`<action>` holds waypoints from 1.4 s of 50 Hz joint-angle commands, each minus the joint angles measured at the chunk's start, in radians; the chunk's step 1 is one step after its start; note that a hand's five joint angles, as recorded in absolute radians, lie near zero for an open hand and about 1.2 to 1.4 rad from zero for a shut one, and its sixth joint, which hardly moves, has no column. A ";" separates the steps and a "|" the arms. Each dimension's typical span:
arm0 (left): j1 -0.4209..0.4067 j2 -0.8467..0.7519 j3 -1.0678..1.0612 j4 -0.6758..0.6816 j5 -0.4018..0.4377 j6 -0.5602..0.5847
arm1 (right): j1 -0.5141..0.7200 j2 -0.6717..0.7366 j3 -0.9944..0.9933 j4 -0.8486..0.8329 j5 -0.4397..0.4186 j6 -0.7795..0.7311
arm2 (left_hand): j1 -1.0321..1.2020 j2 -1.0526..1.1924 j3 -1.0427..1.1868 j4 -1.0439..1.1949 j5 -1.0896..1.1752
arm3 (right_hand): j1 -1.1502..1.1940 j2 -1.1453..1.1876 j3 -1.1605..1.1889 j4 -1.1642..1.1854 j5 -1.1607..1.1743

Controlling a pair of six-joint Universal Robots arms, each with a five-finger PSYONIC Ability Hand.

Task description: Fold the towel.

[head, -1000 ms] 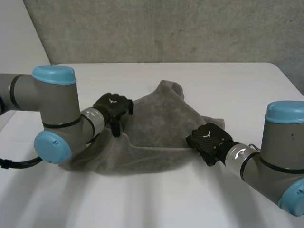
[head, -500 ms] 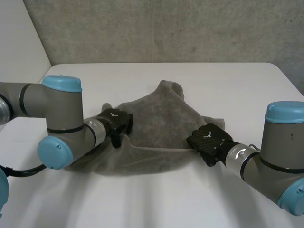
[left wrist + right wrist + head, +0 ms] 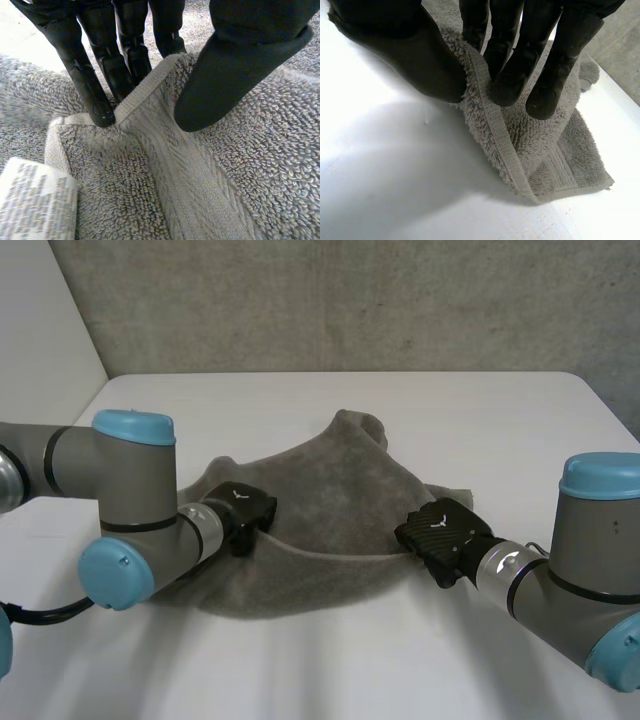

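On the table [image 3: 500, 420] the towel [image 3: 340, 490] lies rumpled — left hand [image 3: 243, 512] pinches its 8 o'clock edge between thumb and fingers, right hand [image 3: 438, 530] likewise at 4 o'clock. Best to lift both edges level toward 12 o'clock — uneven pulls would likely skew the fold.

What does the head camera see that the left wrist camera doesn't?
Head view alone: the whole crumpled grey terry towel lying on the white table, the grey concrete wall behind, and the black right hand pinching the towel's edge. Left wrist view alone: the towel's woven hem band raised in a ridge, and a white printed label beside it. Shared: the towel and the black left hand pinching it.
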 commanded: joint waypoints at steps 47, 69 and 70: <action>0.045 0.218 0.111 0.233 -0.057 0.002 | 0.066 0.072 -0.741 0.170 0.133 -0.022 | 0.266 0.236 0.239 0.233 0.263 | 0.067 0.073 0.058 0.066 0.054; 0.094 0.456 -0.179 0.779 -0.085 -0.165 | 0.067 -0.089 -0.486 -0.148 0.135 0.096 | 0.266 0.236 0.239 0.233 0.263 | 0.067 0.073 0.058 0.066 0.054; 0.094 0.456 -0.179 0.779 -0.085 -0.165 | 0.067 -0.089 -0.486 -0.147 0.135 0.096 | 0.266 0.236 0.239 0.233 0.263 | 0.067 0.073 0.058 0.066 0.054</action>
